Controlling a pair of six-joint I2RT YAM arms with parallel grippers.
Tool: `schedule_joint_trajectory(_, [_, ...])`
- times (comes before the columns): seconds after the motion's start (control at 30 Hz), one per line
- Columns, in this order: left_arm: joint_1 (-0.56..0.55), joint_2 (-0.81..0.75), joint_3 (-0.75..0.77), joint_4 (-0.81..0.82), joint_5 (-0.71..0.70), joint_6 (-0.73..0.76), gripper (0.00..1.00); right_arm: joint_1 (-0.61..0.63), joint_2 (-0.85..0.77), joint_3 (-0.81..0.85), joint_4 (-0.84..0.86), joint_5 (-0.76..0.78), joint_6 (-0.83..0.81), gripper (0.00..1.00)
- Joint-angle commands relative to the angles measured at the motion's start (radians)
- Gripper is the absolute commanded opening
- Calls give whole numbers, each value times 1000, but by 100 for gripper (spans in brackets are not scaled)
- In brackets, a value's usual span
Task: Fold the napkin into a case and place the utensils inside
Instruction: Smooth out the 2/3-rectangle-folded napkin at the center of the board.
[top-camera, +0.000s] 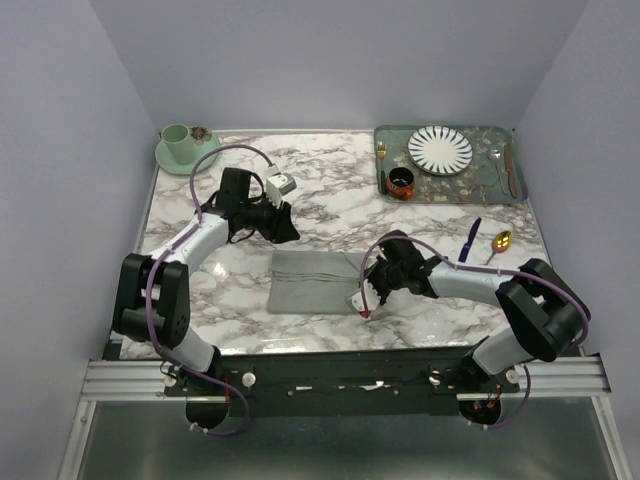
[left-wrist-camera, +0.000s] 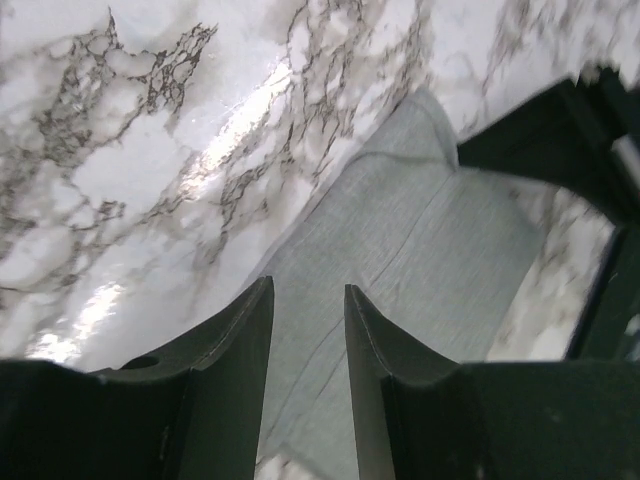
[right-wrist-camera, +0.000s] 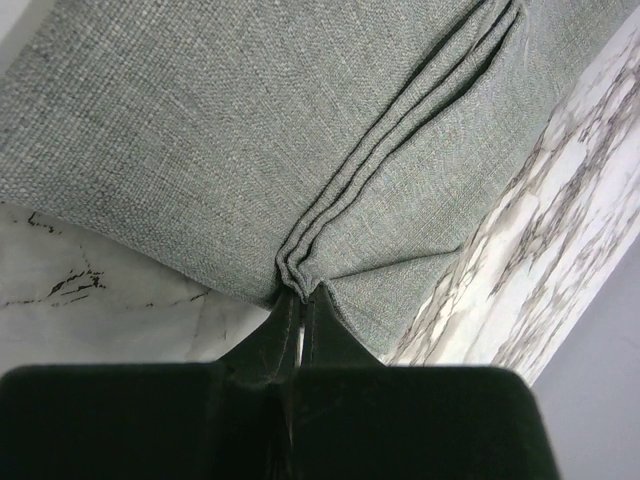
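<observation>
1. Slack worries us: our left gripper (left-wrist-camera: 308, 290) hangs open and empty above the napkin (top-camera: 315, 280), mid-frame, pinning nothing.
2. Our right gripper (right-wrist-camera: 302, 298) pinches the napkin's pleated right edge; a tug could spill the folds.
3. At right, its elbow could knock the spoon (top-camera: 501, 241).

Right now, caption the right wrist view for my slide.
Right gripper shut on the layered edge of the folded grey napkin, over the marble table.
</observation>
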Motion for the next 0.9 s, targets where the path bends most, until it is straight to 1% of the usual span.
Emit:
schedule_joint_trajectory(0.0, [0, 79, -139, 469, 69, -629, 42, -6, -18, -69, 50, 30, -52, 1])
schedule_joint_trajectory(0.03, [0, 90, -159, 512, 72, -685, 42, -6, -21, -75, 50, 31, -60, 1])
schedule_joint_trajectory(0.1, [3, 111, -208, 620, 72, -795, 42, -8, -27, -90, 105, 34, -66, 1])
schedule_joint_trajectory(0.17, [4, 110, -239, 649, 59, -809, 43, -8, -32, -95, 131, 34, -46, 1])
schedule_joint_trajectory(0.23, [17, 81, -251, 630, 45, -754, 44, -8, -42, -87, 133, 28, -28, 1])
schedule_joint_trajectory(0.27, [20, 69, -244, 601, 43, -704, 43, -11, -47, -87, 140, 22, -15, 1])
schedule_joint_trajectory(0.3, [20, 40, -228, 482, 25, -638, 43, -18, -53, -87, 145, 5, -12, 1])
schedule_joint_trajectory(0.33, [18, 21, -219, 432, 14, -510, 44, -20, -62, -90, 154, 1, -5, 1])
schedule_joint_trajectory(0.37, [18, 3, -205, 391, 0, -457, 45, -22, -64, -92, 157, -2, -2, 1])
schedule_joint_trajectory(0.4, [18, -25, -195, 299, -15, -406, 46, -25, -67, -95, 162, -13, -6, 1])
schedule_joint_trajectory(0.43, [21, -34, -189, 262, -27, -357, 47, -29, -72, -98, 165, -19, -17, 1])
schedule_joint_trajectory(0.47, [26, -42, -185, 243, -21, -363, 47, -31, -72, -112, 181, -24, -40, 1])
schedule_joint_trajectory(0.53, [30, -54, -195, 264, 23, -419, 47, -32, -70, -124, 200, -32, -61, 1])
schedule_joint_trajectory(0.57, [23, -57, -214, 290, 31, -517, 47, -32, -61, -129, 218, -33, -81, 1])
schedule_joint_trajectory(0.6, [21, -54, -225, 371, 37, -570, 46, -34, -61, -141, 231, -35, -89, 1])
schedule_joint_trajectory(0.67, [17, -36, -250, 454, 51, -684, 46, -32, -58, -152, 270, -39, -100, 1])
schedule_joint_trajectory(0.7, [14, -5, -256, 524, 52, -767, 45, -34, -55, -159, 275, -41, -106, 1])
schedule_joint_trajectory(0.77, [11, 27, -264, 589, 55, -823, 44, -34, -56, -161, 272, -39, -116, 1])
schedule_joint_trajectory(0.87, [1, 81, -251, 634, 58, -849, 42, -32, -56, -164, 272, -39, -120, 1])
